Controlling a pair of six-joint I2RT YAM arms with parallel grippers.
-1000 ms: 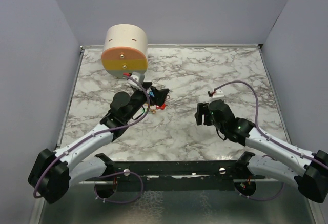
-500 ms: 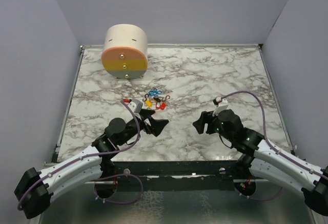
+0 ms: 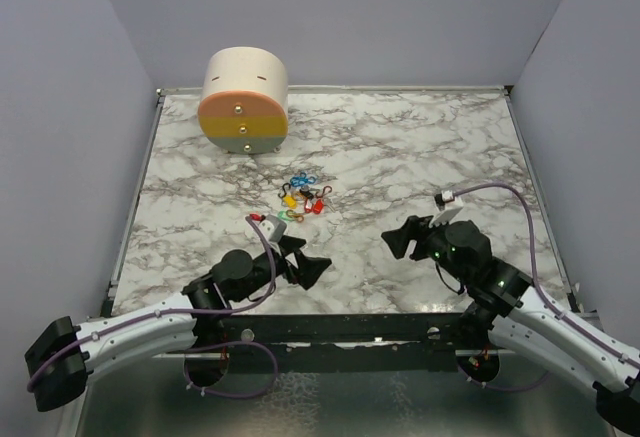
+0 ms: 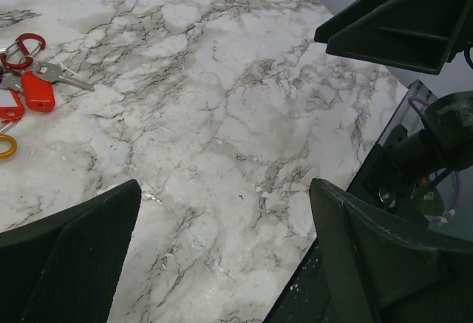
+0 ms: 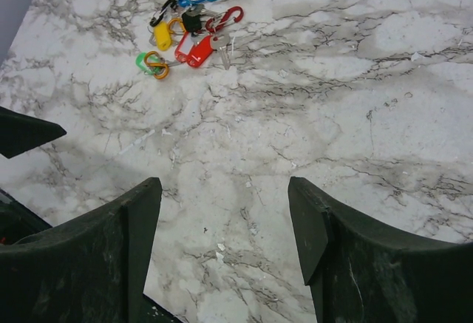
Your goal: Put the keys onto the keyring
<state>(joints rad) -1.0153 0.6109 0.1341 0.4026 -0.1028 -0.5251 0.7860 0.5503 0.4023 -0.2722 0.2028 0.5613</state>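
The keys [image 3: 302, 197] lie in a small cluster of red, blue, yellow, orange, green and black tags and clips on the marble table, left of centre. They also show at the top left of the right wrist view [image 5: 188, 31] and at the left edge of the left wrist view [image 4: 29, 86]. My left gripper [image 3: 308, 262] is open and empty, near the front edge, well short of the keys; in its own view [image 4: 225, 190] only bare marble lies between the jaws. My right gripper [image 3: 405, 240] is open and empty, right of the keys; its own view [image 5: 224, 186] shows the same.
A big cream-and-orange cylinder [image 3: 244, 100] with small metal knobs stands at the back left. Grey walls close in the table on three sides. The dark front rail [image 3: 330, 327] runs along the near edge. The right gripper's fingers [image 4: 399, 20] show in the left wrist view.
The left arm has drawn back toward the near edge. The left gripper has come off the keys, which now lie uncovered. The right gripper has turned a little but hardly moved across the table.
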